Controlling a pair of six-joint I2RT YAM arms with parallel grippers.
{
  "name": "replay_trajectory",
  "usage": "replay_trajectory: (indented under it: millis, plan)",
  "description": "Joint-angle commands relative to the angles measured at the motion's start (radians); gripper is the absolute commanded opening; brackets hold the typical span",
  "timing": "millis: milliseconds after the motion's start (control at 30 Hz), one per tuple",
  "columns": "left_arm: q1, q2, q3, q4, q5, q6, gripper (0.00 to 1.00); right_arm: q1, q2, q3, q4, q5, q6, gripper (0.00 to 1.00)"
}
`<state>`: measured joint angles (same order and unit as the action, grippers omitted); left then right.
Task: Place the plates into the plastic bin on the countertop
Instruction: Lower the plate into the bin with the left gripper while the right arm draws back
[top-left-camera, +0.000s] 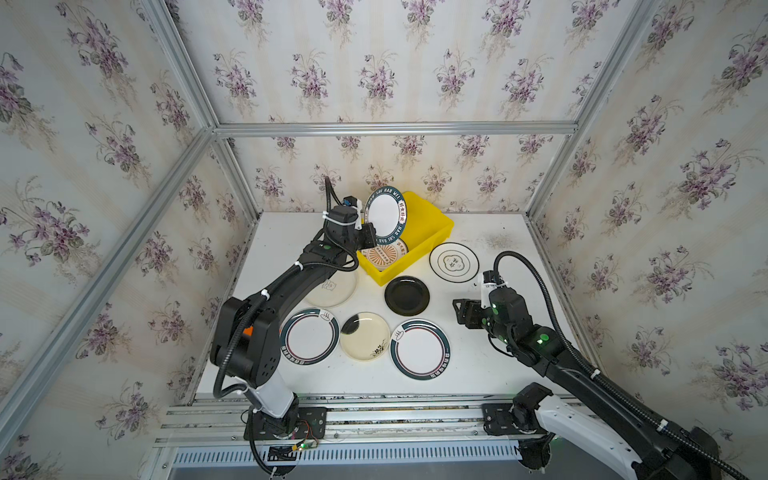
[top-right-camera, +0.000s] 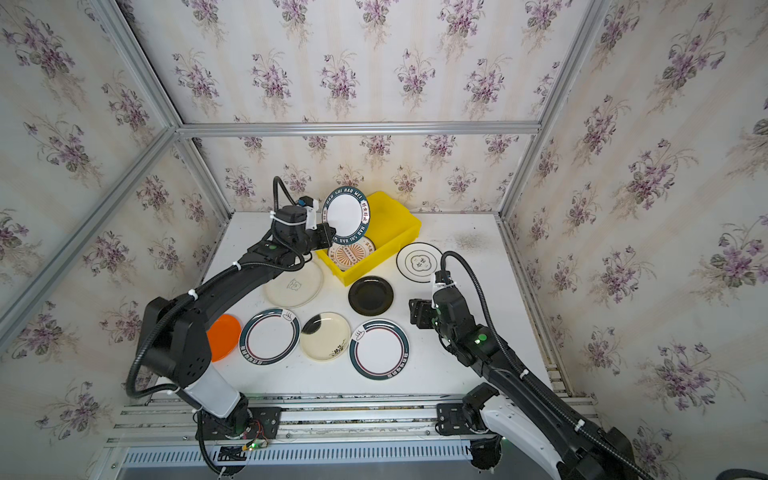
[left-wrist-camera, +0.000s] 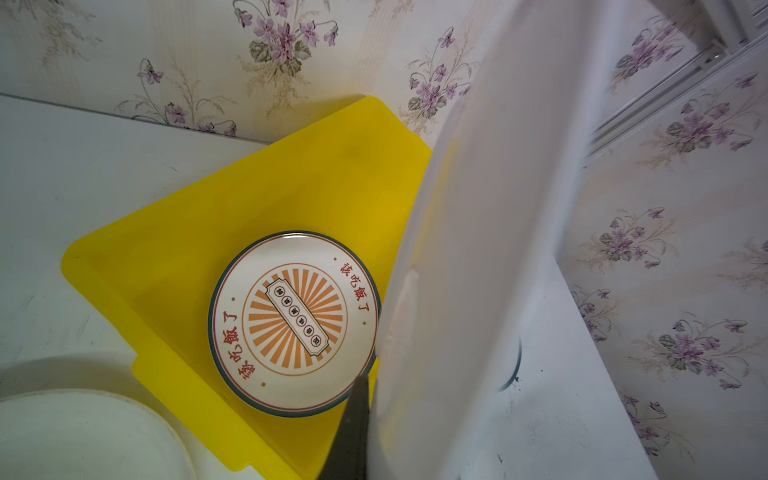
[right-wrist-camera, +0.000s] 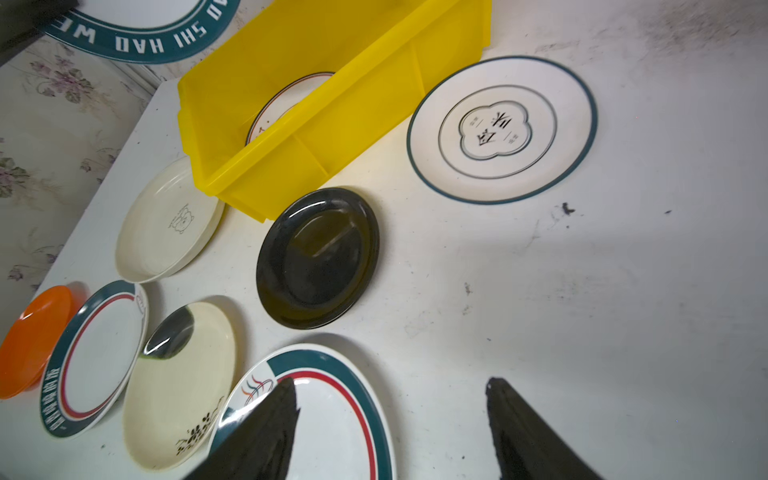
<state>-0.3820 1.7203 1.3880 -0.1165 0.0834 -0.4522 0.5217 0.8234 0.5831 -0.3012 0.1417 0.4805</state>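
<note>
Close to me, plates (top-left-camera: 309, 336) lie flat on my counter (top-left-camera: 478, 374). My right pincer (right-wrist-camera: 390, 382) hangs spread and empty near the black plate (top-left-camera: 406, 295). Farther back, my left pincer (top-left-camera: 368, 239) pinches a lettered plate (top-left-camera: 386, 214) nearly upright over the yellow bin (top-left-camera: 432, 226), where a sunburst plate (top-left-camera: 384, 254) lies inside.

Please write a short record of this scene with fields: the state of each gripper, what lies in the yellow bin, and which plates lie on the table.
left gripper: shut on the lettered plate, which is tilted on edge above the yellow bin
right gripper: open, empty, above the countertop
in bin: sunburst plate, lying flat
on countertop: seven plates: black plate, orange plate, emblem plate, bear plate, flower plate, red-ringed plate by the left arm, red-ringed plate by the right gripper
</note>
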Motion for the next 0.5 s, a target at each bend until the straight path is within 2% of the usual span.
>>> replay_trajectory:
  millis: [0,200,467]
  plan:
    - [0.002,0.052,0.053,-0.118,-0.060,0.049,0.02,0.001,-0.015,0.031,-0.067,0.114,-0.040,0.74]
    - [0.008,0.135,0.101,-0.142,0.016,0.015,0.02,0.001,-0.096,0.012,-0.084,0.156,-0.053,0.75]
    - [0.008,0.257,0.220,-0.280,0.008,0.039,0.05,0.001,-0.144,-0.001,-0.136,0.211,-0.039,0.75]
